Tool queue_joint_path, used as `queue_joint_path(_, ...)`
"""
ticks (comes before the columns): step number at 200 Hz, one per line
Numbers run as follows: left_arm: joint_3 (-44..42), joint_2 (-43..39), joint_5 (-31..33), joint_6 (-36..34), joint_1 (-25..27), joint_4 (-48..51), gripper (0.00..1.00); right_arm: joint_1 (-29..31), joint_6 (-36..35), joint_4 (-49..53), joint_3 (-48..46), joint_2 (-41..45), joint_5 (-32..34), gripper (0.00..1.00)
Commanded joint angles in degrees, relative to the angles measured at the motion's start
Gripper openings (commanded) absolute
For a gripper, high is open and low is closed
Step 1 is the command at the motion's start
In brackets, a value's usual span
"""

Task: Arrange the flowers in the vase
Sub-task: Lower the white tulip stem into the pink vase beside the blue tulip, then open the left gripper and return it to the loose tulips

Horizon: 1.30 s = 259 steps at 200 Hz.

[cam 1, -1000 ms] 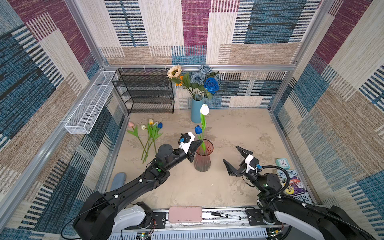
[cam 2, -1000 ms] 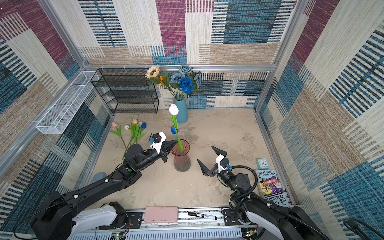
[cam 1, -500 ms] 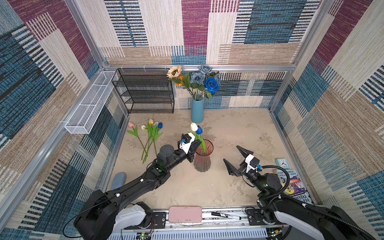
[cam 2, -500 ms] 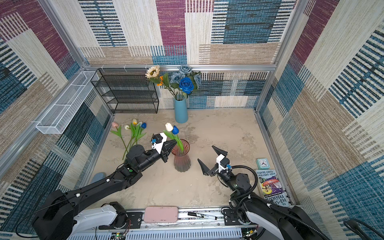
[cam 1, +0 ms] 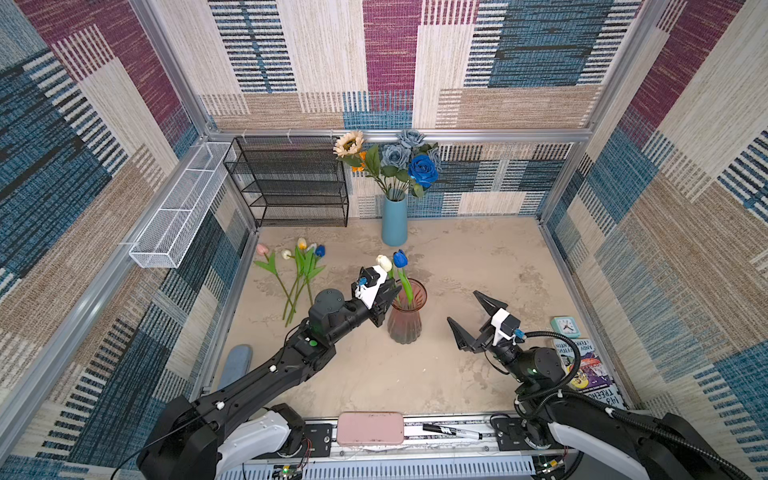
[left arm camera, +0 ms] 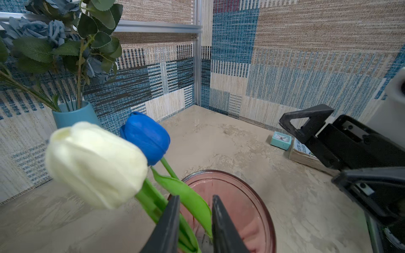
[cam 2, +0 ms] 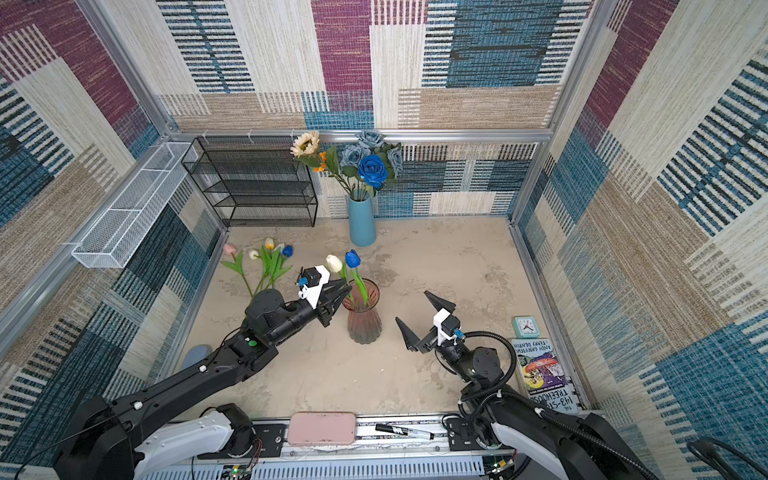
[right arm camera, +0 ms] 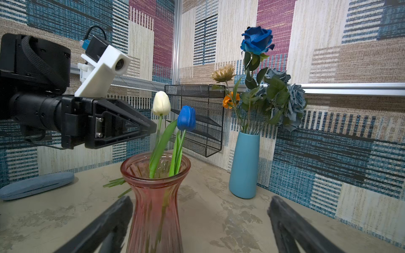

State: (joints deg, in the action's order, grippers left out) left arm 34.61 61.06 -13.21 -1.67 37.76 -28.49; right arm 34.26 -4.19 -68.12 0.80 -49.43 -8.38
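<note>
A pink glass vase (cam 1: 404,322) (cam 2: 364,322) (right arm camera: 155,188) stands mid-table with a white tulip (cam 1: 384,262) (left arm camera: 96,162) and a blue tulip (cam 1: 400,258) (left arm camera: 146,135) upright in it. My left gripper (cam 1: 392,296) (cam 2: 343,296) (left arm camera: 196,197) hovers at the vase's rim, open a little. A green leaf passes loosely between its fingers, and the stems lie beside one finger. My right gripper (cam 1: 462,306) (cam 2: 411,306) (right arm camera: 200,199) stands wide open to the right of the vase, holding nothing. Several more tulips (cam 1: 299,270) (cam 2: 266,266) lie on the table at the left.
A blue vase (cam 1: 394,222) of roses and a sunflower stands at the back. A black wire shelf (cam 1: 291,183) and a white mesh basket (cam 1: 178,208) are at the back left. A clock (cam 1: 564,326) and a book (cam 1: 586,365) lie at the right, and a grey-blue case (cam 1: 237,363) at the front left.
The white tulip has sunk lower into the pink vase and now stands beside the blue one. My left gripper's fingers have parted and let go of its stem. The right arm has not moved.
</note>
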Motion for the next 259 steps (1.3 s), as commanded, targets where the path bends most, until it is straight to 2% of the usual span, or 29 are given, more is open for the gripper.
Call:
queue_joint_path(1, 0.75, -2.64, 0.71, -2.3, -0.05, 5.73, 0.39, 0.1, -0.38, -0.3, 0.08, 0.55, 0.31, 1.0)
queue_joint_path(9, 0.55, -3.84, 1.56, -2.65, -0.05, 7.38, 0.47, 0.1, -0.38, -0.04, 0.16, 0.8, 0.08, 1.0)
queue_joint_path(28, -0.13, -7.17, 2.54, -3.84, -0.05, 11.76, 0.74, 0.1, -0.31, 0.01, 0.07, 1.22, -0.24, 1.0)
queue_joint_path(46, -1.13, -10.43, 5.42, -4.82, -0.05, 15.72, 0.84, 0.1, -0.29, -0.21, -0.04, 1.18, -0.14, 1.0)
queue_joint_path(77, -5.12, -16.36, 12.43, -7.41, -0.17, 18.38, 0.89, 0.09, -0.05, -0.55, -0.01, 0.9, -0.12, 1.0)
queue_joint_path(106, -10.53, -19.97, 23.16, -8.44, -0.64, 14.07, 0.92, 0.1, -0.03, -0.54, -0.01, 0.87, -0.23, 1.0)
queue_joint_path(131, -12.87, -18.3, 35.16, -8.99, -2.43, 9.76, 0.95, 0.1, -0.11, -0.35, -0.07, 1.2, -0.14, 1.0)
queue_joint_path(142, -12.02, -15.96, 38.11, -7.02, -5.42, 9.67, 0.97, 0.1, -0.08, -0.35, -0.09, 1.35, -0.14, 1.0)
queue_joint_path(156, -9.75, -11.58, 36.16, -2.4, -12.42, 11.5, 0.98, 0.1, 0.05, -0.37, -0.16, 1.51, -0.12, 1.0)
queue_joint_path(170, -5.26, -5.83, 33.97, 4.26, -19.96, 16.36, 0.99, 0.06, 0.14, -0.49, -0.15, 1.47, -0.22, 1.0)
queue_joint_path(178, -1.94, -1.82, 32.02, 6.01, -23.57, 19.84, 0.99, 0.1, 0.14, -0.58, -0.1, 1.36, -0.29, 1.0)
queue_joint_path(190, 4.57, 4.86, 32.67, 9.18, -27.65, 27.17, 0.98, 0.1, 0.14, -0.81, -0.19, 1.11, -0.19, 1.0)
queue_joint_path(197, 8.66, 9.17, 30.38, 9.98, -30.63, 30.69, 0.97, 0.1, 0.14, -0.87, -0.1, 1.0, -0.23, 1.0)
queue_joint_path(206, 14.47, 14.99, 27.61, 11.05, -33.28, 37.15, 0.91, 0.1, 0.09, -0.68, -0.12, 1.08, -0.32, 1.0)
queue_joint_path(217, 21.64, 21.8, 25.26, 10.79, -36.07, 44.31, 0.78, 0.1, 0.05, -0.3, -0.09, 1.46, -0.32, 1.0)
queue_joint_path(234, 30.47, 29.77, 26.23, 9.8, -38.02, 53.64, 0.73, 0.1, -0.27, 0.26, -0.26, 2.43, -0.04, 1.0)
queue_joint_path(247, 34.79, 33.89, 27.98, 9.11, -39.39, 57.09, 0.7, 0.1, -0.51, 0.77, -0.28, 3.23, 0.24, 1.0)
queue_joint_path(259, 37.78, 37.21, 26.25, 9.46, -42.33, 59.21, 0.68, 0.1, -0.59, 1.01, -0.41, 3.71, 0.47, 1.0)
